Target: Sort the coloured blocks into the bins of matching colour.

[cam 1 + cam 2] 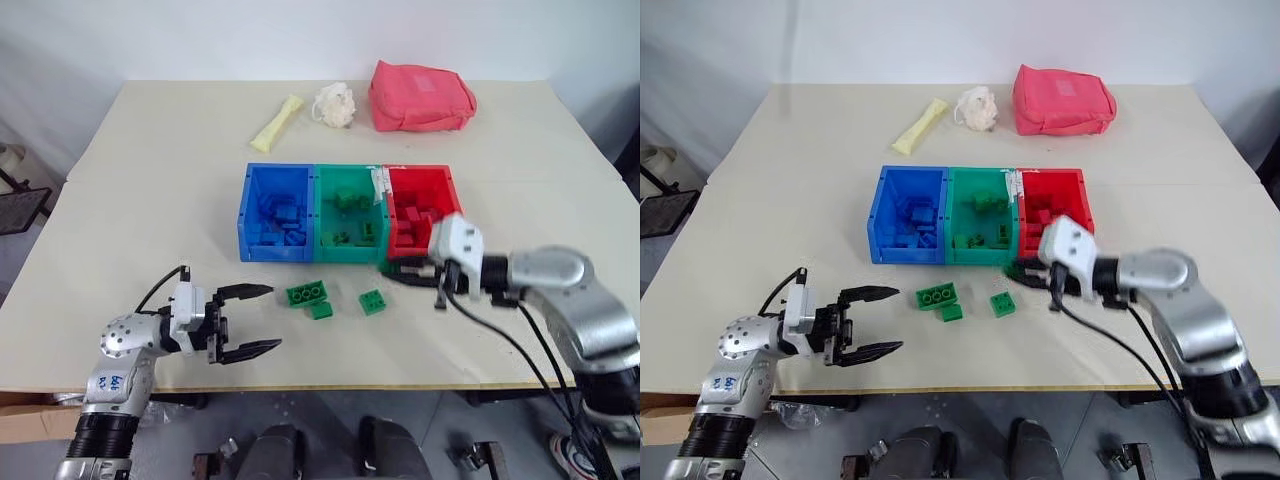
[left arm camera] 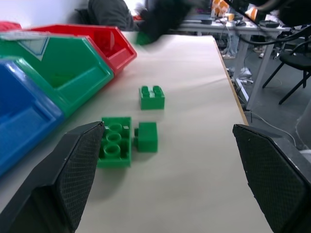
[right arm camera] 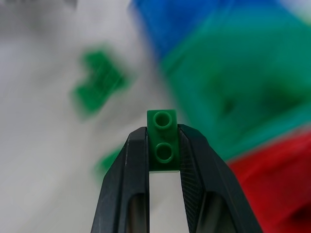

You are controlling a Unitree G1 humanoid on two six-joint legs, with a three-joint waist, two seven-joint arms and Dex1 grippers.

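1. Right gripper (image 3: 163, 145) is clamped on a small green two-stud brick (image 3: 162, 141), pinched between the two black fingertips. Seen from the head camera, it hangs just in front of the bins, near the seam between the green bin (image 1: 348, 215) and the red bin (image 1: 420, 205).
2. Left gripper (image 1: 245, 320) has its fingers wide apart and holds nothing. It hovers low over the table (image 1: 150, 200), pointing at the loose bricks.
3. Three green bricks lie on the table in front of the bins: a long studded brick (image 1: 307, 293), a tiny square (image 1: 321, 310) touching it, and a square brick (image 1: 373, 301) a little apart.
4. Blue bin (image 1: 275, 210) and red bin already hold bricks of their own colour.
5. Risk, as a judgement: the brick is held only by its lower part, so it could slip or twist loose. Released too near the red bin, it could fall into the wrong compartment.
6. Only the right wrist view makes the held brick plain; the head views show the bins' contents.
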